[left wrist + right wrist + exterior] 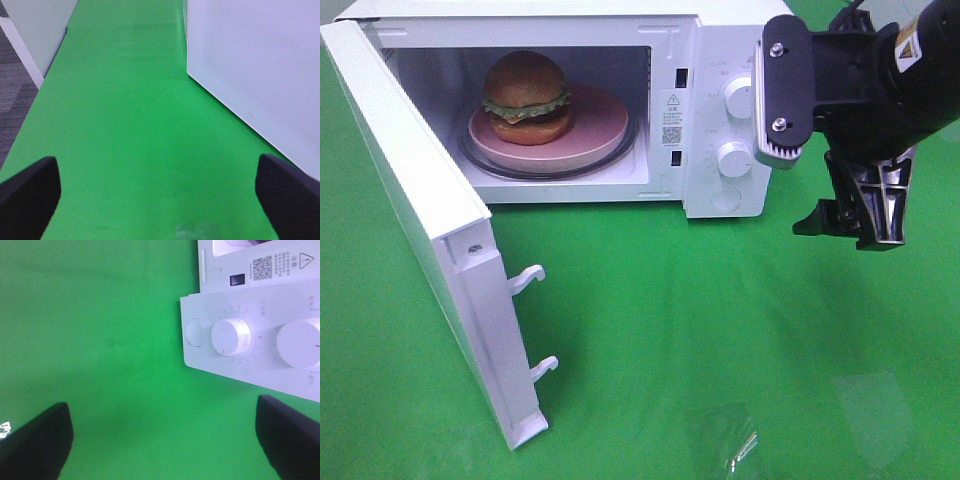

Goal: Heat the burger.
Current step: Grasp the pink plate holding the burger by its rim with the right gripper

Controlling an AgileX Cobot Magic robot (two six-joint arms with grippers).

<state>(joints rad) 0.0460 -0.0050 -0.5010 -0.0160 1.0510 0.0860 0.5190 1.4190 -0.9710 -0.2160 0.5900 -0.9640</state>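
The burger [526, 97], with a golden-brown bun and green lettuce, sits on a pink plate [600, 125] on the glass turntable inside the white microwave [715, 40]. The microwave door [415, 210] stands wide open to the left. My right gripper [850, 220] hangs open and empty in front of and to the right of the control panel. The right wrist view shows its fingertips [35, 440] wide apart above the green table, with the two knobs [230, 336] and a round button [195, 333] beyond. My left gripper [160, 195] is open and empty; it is out of the exterior view.
A green cloth [720, 330] covers the table. Two door latch hooks [530, 278] stick out from the open door's edge. A small clear plastic scrap [740, 445] lies near the front. A white microwave panel [260, 75] stands close beside the left gripper.
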